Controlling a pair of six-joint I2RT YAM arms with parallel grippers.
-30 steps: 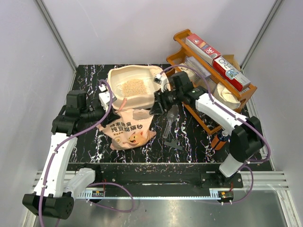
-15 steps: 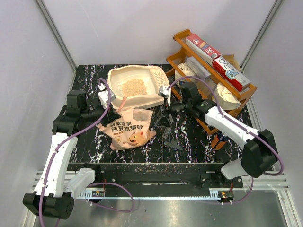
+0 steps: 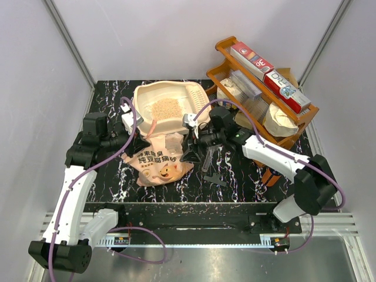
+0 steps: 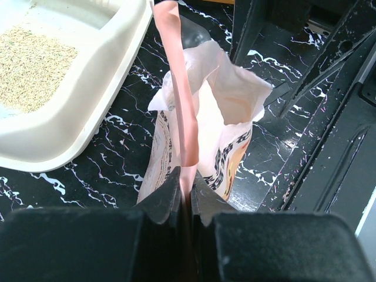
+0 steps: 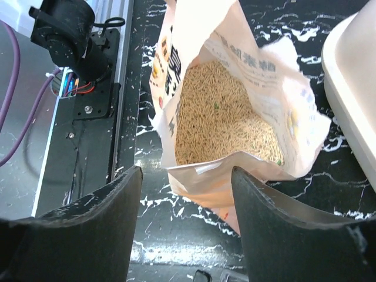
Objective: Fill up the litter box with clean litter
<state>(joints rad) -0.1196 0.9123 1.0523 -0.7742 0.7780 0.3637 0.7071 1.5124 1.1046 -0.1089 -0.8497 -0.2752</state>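
Observation:
The cream litter box (image 3: 141,94) lies at the back centre with a small pile of tan litter (image 3: 166,107) in it; it also shows in the left wrist view (image 4: 88,117) and at the right edge of the right wrist view (image 5: 352,88). The pink-orange litter bag (image 3: 160,161) stands in front of it, mouth open. My left gripper (image 3: 141,143) is shut on the bag's pink top edge (image 4: 176,88). My right gripper (image 3: 189,150) is open at the bag's right side, its jaws (image 5: 187,194) wide above the open mouth. Tan litter (image 5: 223,111) fills the bag.
A brown wooden rack (image 3: 264,88) with boxes and a white bag (image 3: 281,120) stands at the back right. A black scoop-like tool (image 3: 211,158) lies on the black marbled table right of the litter bag. The table's front rail shows in the right wrist view (image 5: 88,88).
My right arm swung from the litter box's right end down and left to the bag's open mouth, gripper open. The left arm and the bag stayed put.

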